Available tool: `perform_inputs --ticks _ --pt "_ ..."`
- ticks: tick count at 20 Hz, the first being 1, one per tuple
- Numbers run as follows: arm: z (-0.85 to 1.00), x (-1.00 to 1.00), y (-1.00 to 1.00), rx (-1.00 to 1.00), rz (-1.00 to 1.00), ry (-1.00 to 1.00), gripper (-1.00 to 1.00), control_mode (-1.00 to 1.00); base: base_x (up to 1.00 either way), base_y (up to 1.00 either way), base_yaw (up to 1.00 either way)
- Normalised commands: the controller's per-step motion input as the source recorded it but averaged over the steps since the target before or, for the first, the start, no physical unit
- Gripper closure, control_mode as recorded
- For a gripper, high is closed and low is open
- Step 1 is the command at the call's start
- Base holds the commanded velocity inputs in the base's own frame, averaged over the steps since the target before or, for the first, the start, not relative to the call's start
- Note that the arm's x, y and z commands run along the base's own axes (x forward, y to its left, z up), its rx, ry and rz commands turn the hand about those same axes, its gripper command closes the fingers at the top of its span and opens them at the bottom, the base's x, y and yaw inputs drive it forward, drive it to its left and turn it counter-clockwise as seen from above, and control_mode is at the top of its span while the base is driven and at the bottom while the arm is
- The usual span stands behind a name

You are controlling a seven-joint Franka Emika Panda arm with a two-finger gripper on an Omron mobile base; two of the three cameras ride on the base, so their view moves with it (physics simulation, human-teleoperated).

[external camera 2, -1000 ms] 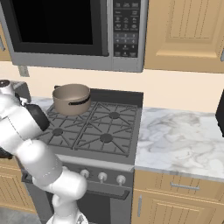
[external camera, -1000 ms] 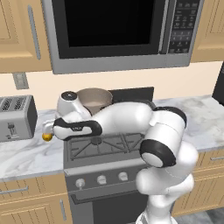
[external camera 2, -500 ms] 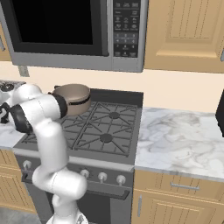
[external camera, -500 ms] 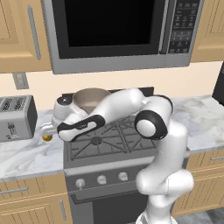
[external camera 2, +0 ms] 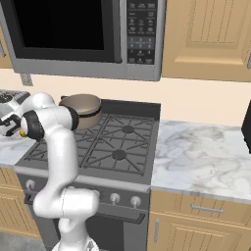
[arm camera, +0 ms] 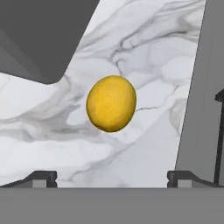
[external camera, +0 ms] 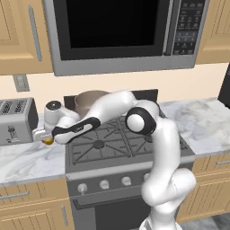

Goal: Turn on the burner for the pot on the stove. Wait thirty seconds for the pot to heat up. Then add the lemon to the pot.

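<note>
While the lemon [arm camera: 111, 103] lies on the marble worktop [external camera: 27, 161] between toaster [external camera: 15, 120] and stove [external camera: 121, 143], the last step looks unfinished; whether the burner is lit I cannot tell. The arm stretches left, the gripper [external camera: 44, 134] hanging above the fruit, fingers [arm camera: 43, 177] spread wide. The pot [external camera 2: 82, 109] sits rear-left.

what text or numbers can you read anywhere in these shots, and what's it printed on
None can be read.
Microwave keypad: rows of buttons with pale marks, too small and blurred to read.
Stove knobs: no legible markings.
Toaster: no legible label.
Lemon, marble counter: no print.
</note>
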Motion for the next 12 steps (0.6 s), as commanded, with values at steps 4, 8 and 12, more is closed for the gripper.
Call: perform_inputs --ticks 4,8,12 --pt "-0.15 0.46 0.07 -0.02 0.00 0.02 -1.00 -1.00 0.00 0.00 0.00" --pt "-0.19 0.43 0.00 -0.04 0.00 0.01 -1.00 -1.00 0.00 0.00 0.00" --pt "-0.34 0.23 0.00 -0.03 0.00 0.01 -1.00 -1.00 0.00 0.00 0.00"
